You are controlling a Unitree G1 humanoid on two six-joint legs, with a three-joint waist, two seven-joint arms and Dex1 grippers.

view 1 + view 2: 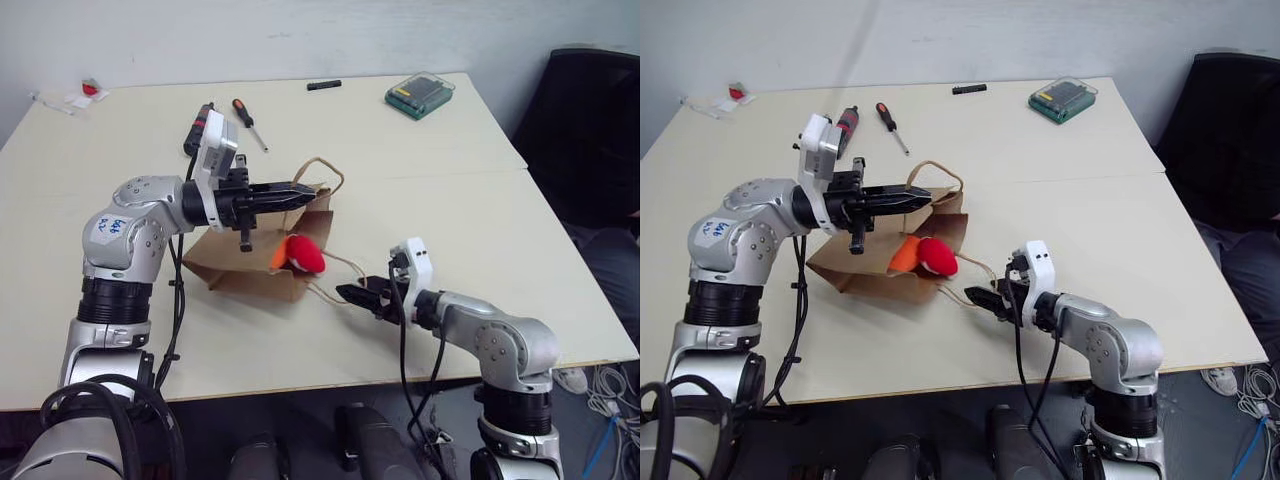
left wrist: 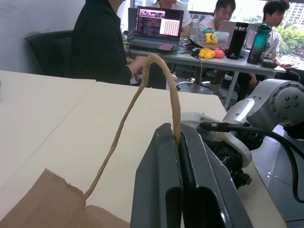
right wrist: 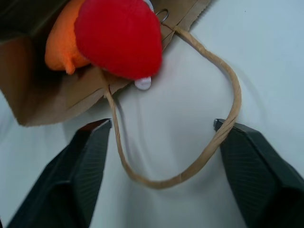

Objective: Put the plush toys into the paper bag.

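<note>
Lying at the mouth of the paper bag (image 1: 240,268) on the table (image 1: 480,230), the red plush toy (image 1: 305,254) half covers the orange one (image 1: 279,259). My left gripper (image 1: 300,190) pinches the upper handle (image 2: 156,90); my right gripper (image 3: 161,137) stands spread astride the lower handle (image 3: 209,147).

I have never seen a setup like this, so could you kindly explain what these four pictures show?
It is a two-armed humanoid robot at a table. Two pictures come from its head camera; the other two from cameras on its wrists. The left pincer is shut on one cord handle of a brown paper bag, holding it up. The right pincer is open and empty, its fingers either side of the bag's other handle, which sticks out above the table. A red plush toy and an orange one sit at the bag's mouth. Further off lie a screwdriver and a green case.
</note>
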